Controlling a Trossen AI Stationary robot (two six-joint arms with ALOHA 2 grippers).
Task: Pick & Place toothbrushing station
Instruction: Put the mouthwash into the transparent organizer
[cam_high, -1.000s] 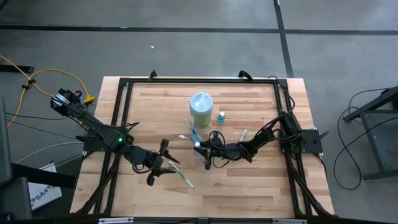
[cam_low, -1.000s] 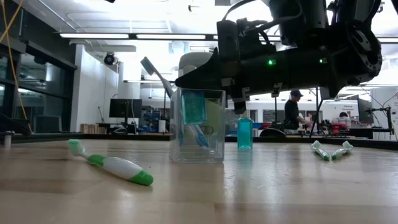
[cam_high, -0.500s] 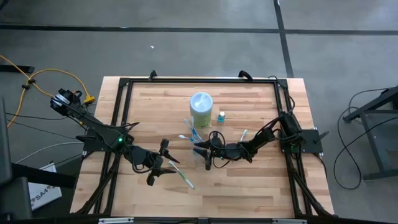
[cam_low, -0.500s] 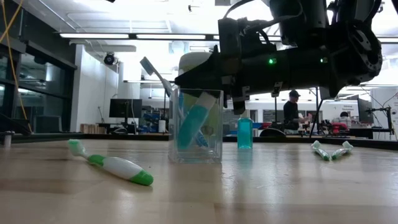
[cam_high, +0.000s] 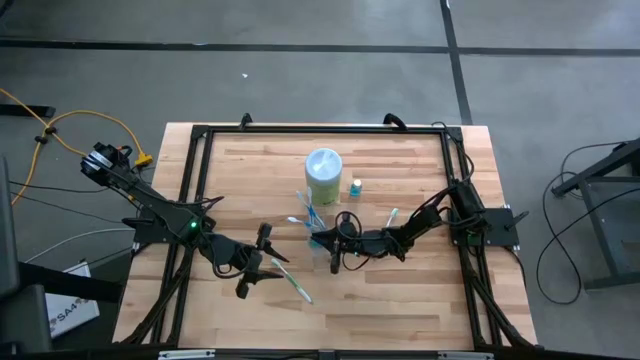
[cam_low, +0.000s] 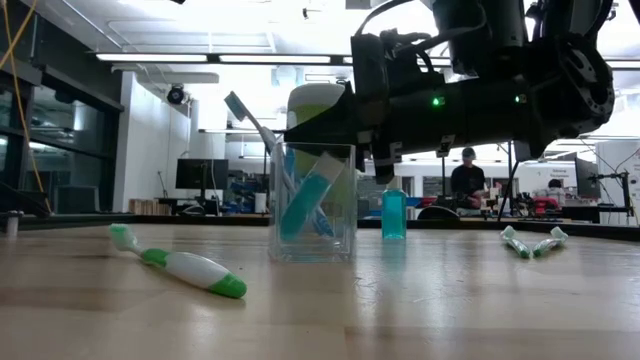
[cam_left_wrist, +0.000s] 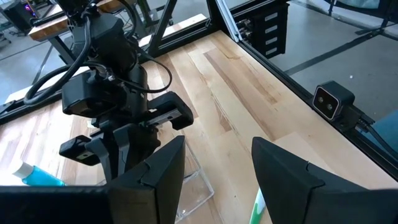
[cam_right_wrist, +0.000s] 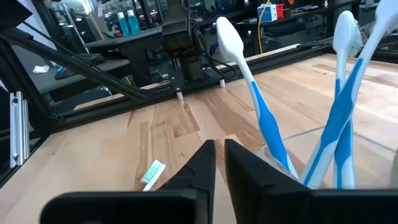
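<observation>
Risk sits at the clear tumbler (cam_low: 312, 203), directly under the right gripper (cam_low: 300, 128), whose jaws are nearly closed and empty: a careless retreat could tip it. Left gripper (cam_left_wrist: 214, 168) waits, jaws wide, over the green toothbrush (cam_low: 180, 265).

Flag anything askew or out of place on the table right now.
Mostly tidy. A green-and-white toothbrush lies flat on the table, outside the clear tumbler; two more lie loose to the side. A teal bottle leans tilted inside the tumbler. Nothing spilled.
</observation>
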